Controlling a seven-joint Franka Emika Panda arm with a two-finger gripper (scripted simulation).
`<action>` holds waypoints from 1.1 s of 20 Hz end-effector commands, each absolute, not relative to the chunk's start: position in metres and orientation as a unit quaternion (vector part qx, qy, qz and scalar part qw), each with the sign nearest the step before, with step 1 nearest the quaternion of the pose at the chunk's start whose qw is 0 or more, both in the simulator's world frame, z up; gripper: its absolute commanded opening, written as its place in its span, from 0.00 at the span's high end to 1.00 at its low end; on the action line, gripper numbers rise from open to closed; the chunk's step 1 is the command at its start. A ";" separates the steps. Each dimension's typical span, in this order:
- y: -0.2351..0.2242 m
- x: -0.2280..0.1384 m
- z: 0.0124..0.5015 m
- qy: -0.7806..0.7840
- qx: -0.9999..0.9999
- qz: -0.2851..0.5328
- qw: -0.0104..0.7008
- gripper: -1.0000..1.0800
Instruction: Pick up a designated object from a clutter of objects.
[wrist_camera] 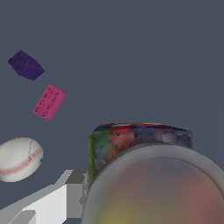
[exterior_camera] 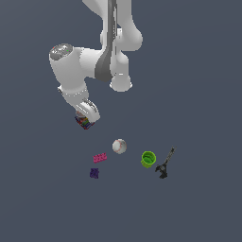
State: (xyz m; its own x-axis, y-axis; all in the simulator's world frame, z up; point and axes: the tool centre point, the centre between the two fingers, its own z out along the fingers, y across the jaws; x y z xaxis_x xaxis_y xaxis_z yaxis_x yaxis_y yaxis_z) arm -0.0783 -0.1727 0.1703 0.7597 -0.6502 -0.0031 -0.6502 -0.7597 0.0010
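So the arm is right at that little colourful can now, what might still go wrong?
The can fills the lower right of the wrist view, yet only one finger shows beside it, so a firm grip is unconfirmed; it might slip. The white ball and pink brick lie apart from it on the floor, so a dropped can could knock them.

Apart from the task's own things, only 1 thing is in view: the floor (exterior_camera: 203, 212). It is a flat, plain surface of dark slate blue-grey, with no pattern, seam or marking on it. In the exterior view it runs from near to far and from left to right, and no edge or wall shows. The wrist view shows the same dull, even floor (wrist_camera: 131, 52).
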 end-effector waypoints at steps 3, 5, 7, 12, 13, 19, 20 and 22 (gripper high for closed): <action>-0.181 -0.083 0.218 0.347 -0.938 0.000 0.000 1.00; -0.184 -0.086 0.237 0.347 -0.938 0.000 0.000 1.00; -0.187 -0.088 0.257 0.347 -0.938 0.000 0.000 1.00; -0.195 -0.092 0.305 0.347 -0.938 0.000 -0.001 1.00; -0.197 -0.093 0.313 0.347 -0.938 0.000 -0.001 1.00; -0.203 -0.096 0.353 0.347 -0.938 0.000 0.000 1.00; -0.204 -0.096 0.358 0.347 -0.938 0.000 0.000 1.00; -0.206 -0.096 0.366 0.347 -0.938 0.000 0.000 1.00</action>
